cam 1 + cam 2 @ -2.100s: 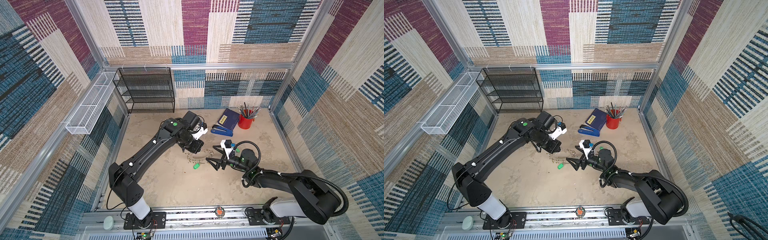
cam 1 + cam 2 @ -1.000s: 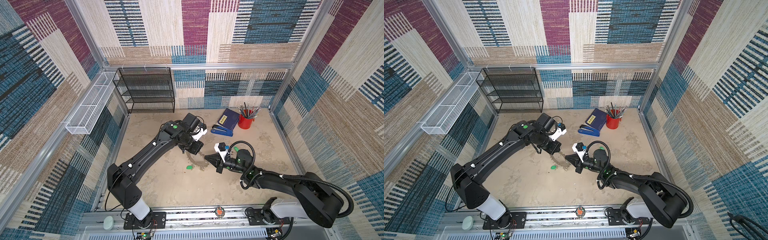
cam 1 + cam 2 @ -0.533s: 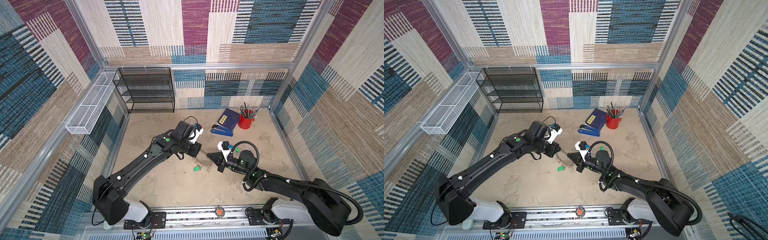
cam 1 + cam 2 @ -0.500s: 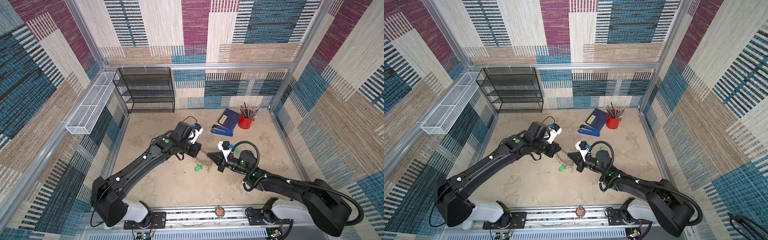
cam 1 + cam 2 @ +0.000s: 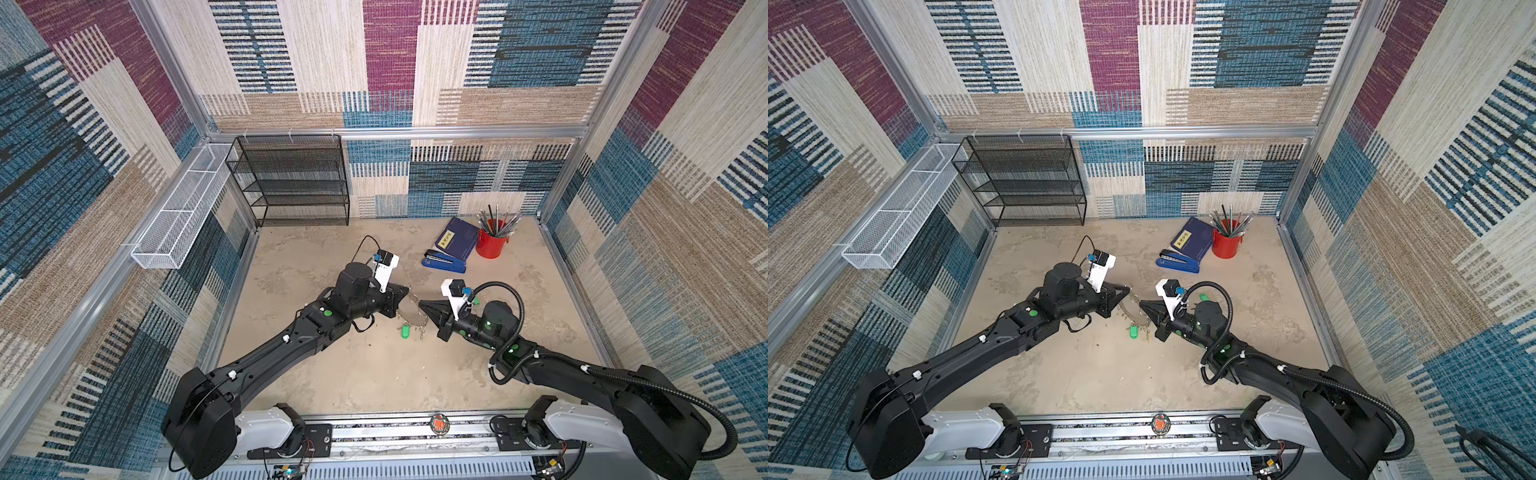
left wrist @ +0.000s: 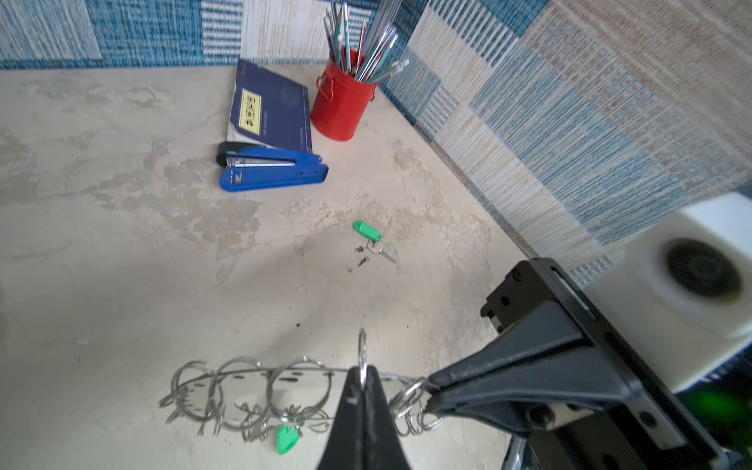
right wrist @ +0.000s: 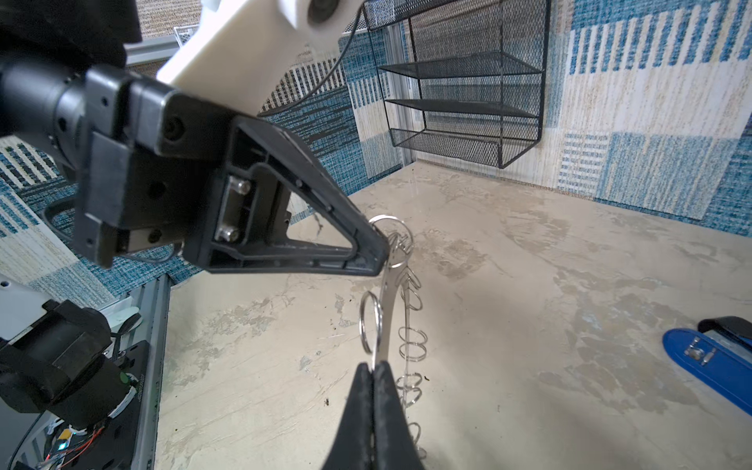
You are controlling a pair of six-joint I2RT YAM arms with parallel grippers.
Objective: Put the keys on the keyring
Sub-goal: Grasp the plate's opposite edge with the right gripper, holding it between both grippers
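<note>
Both arms are on the same thing here. The left end effector (image 6: 362, 370) is clenched on one side of the keyring (image 7: 386, 309) and the right end effector (image 7: 372, 368) is clenched on the opposite side. The hoop hangs edge-on between them, and it looks to be just off the surface (image 6: 122, 264). One green-tagged key (image 6: 287, 438) already dangles from it among the split rings (image 6: 240, 390). A loose key (image 6: 374, 240), also green-tagged, lies flat on the surface apart from the ring, over by the right arm.

What worries me from here:

- Two arms are pinching one stiff metal hoop. If they don't move in sync, any pull or twist goes straight into those thin-edge pinches and one pops off. It's smooth metal and narrow tips, so there's not much bite.
- I can't tell whether the left one has the hoop itself or only a split ring. If it's just a ring, the hoop can swivel under it.
- There's no free end effector for the loose key. One has to let go, and then the ring swings from a single pinch, probably rotates, and maybe drops.
- The dangling rings and the hung key flop around, so they could tangle or hide the ring you want.
- The loose key sits close to the right arm, so a sloppy move could knock it away.
</note>
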